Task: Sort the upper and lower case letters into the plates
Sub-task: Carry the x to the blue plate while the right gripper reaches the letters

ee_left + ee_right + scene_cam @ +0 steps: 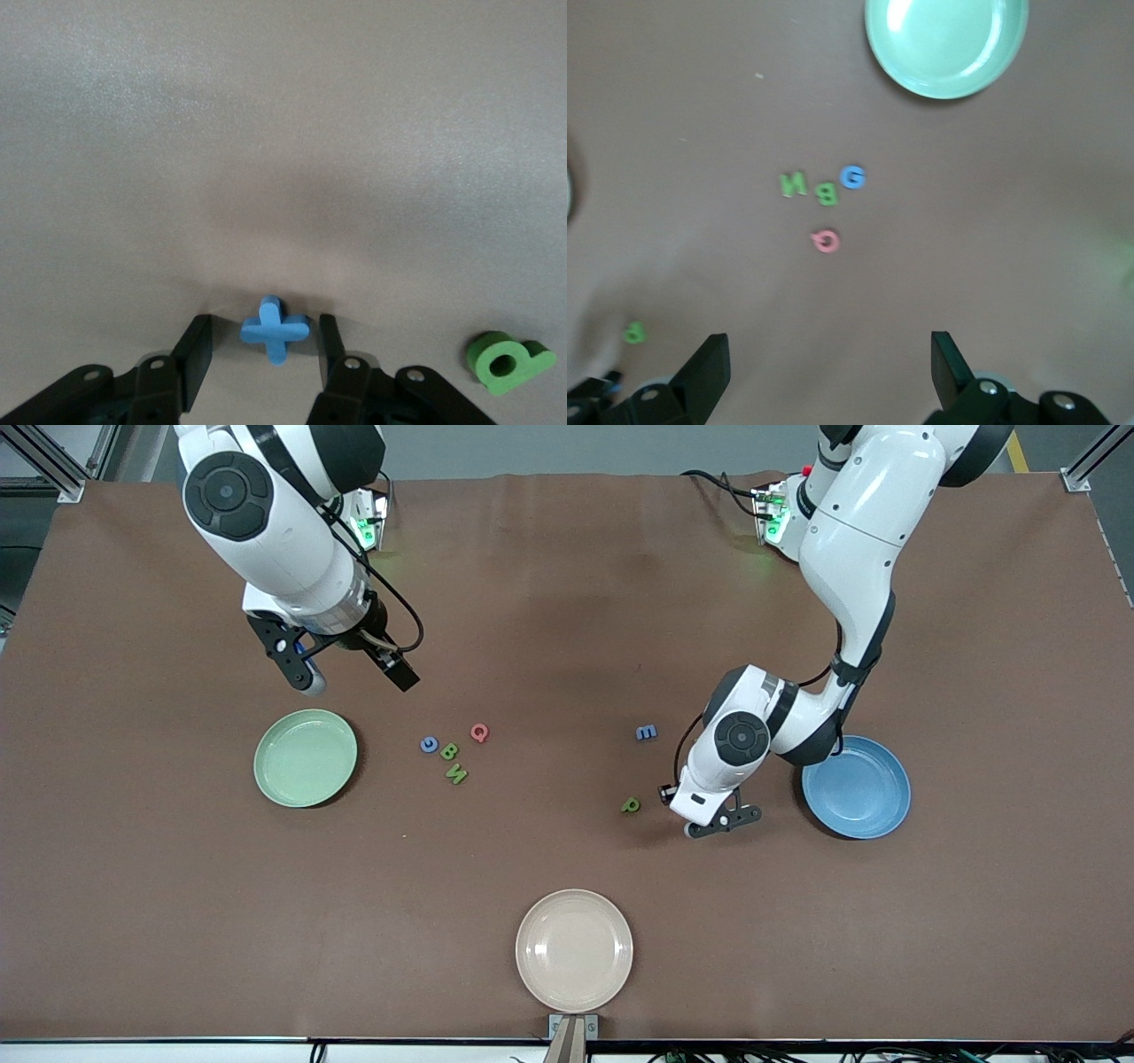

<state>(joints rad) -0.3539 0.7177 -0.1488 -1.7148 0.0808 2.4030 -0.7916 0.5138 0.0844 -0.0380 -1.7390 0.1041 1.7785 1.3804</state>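
Note:
The pale green plate (306, 758) lies toward the right arm's end, and the blue plate (856, 786) toward the left arm's end. A blue G (429, 744), green B (450, 751), green M (456, 774) and red Q (479, 732) cluster mid-table. A blue letter (647, 732) and a green p (630, 805) lie nearer the blue plate. My left gripper (722, 822) is down at the table between the green p and the blue plate. It is open around a blue cross-shaped letter (275, 329), with gaps on both sides. My right gripper (350, 677) is open and empty over bare table beside the green plate.
A cream-beige plate (574, 950) sits near the front edge, mid-table. The right wrist view shows the green plate (946, 44) and the letter cluster, with the red Q (826, 240) closest. The green p (509, 361) lies just beside my left gripper's fingers.

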